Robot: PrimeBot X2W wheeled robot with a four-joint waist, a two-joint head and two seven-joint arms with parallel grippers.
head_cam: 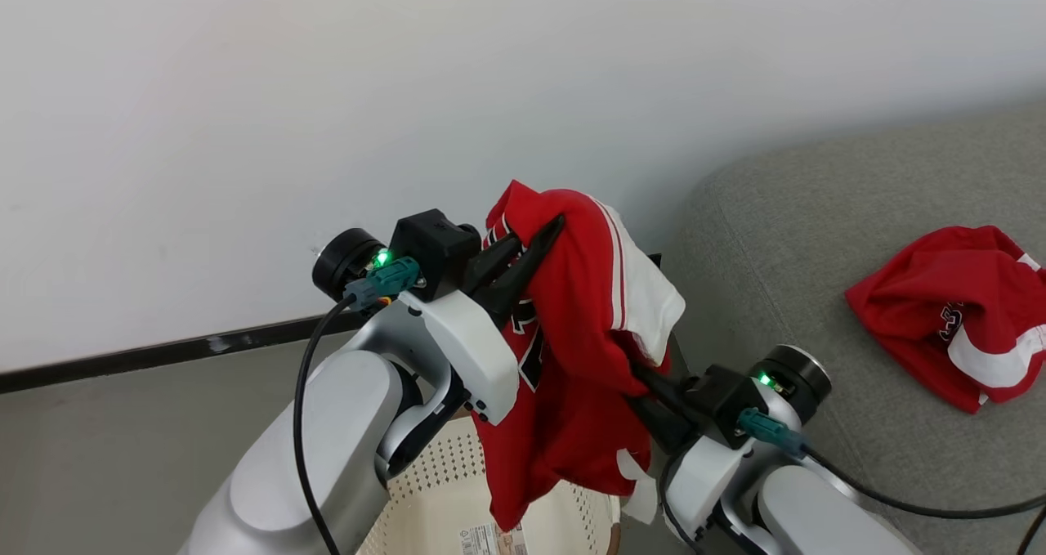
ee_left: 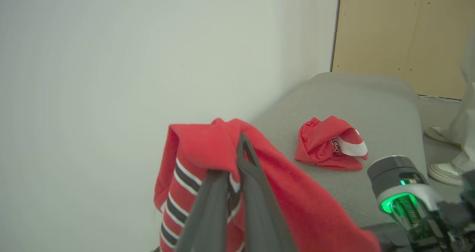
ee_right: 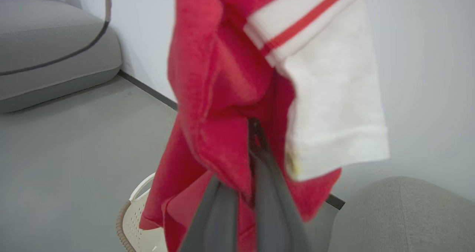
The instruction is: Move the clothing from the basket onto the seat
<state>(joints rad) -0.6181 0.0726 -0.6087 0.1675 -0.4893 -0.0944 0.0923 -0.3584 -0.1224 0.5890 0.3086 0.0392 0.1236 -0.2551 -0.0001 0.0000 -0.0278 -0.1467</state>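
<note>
Where the white wall (head_cam: 327,89) meets the grey floor (head_cam: 122,432), the grey seat (head_cam: 817,236) takes up the right side of my head view. Below my forearms stands the cream basket (head_cam: 441,490), showing its perforated side and its inner label. A red jersey (head_cam: 572,310) with a white sleeve panel and striped trim hangs in the air above the basket, its lower edge dangling over the opening; it is not yet on the seat. A second jersey (head_cam: 948,310) lies crumpled on the seat, well apart from the hanging one. My left gripper (head_cam: 535,232) is clenched on the upper fold of the red jersey, its fingers pressed together through the cloth. My right gripper (head_cam: 645,379) is clamped on the lower right part, its tips buried in fabric. My left wrist view shows a person's pale shoe (ee_left: 441,172) on the floor beyond the seat.
</note>
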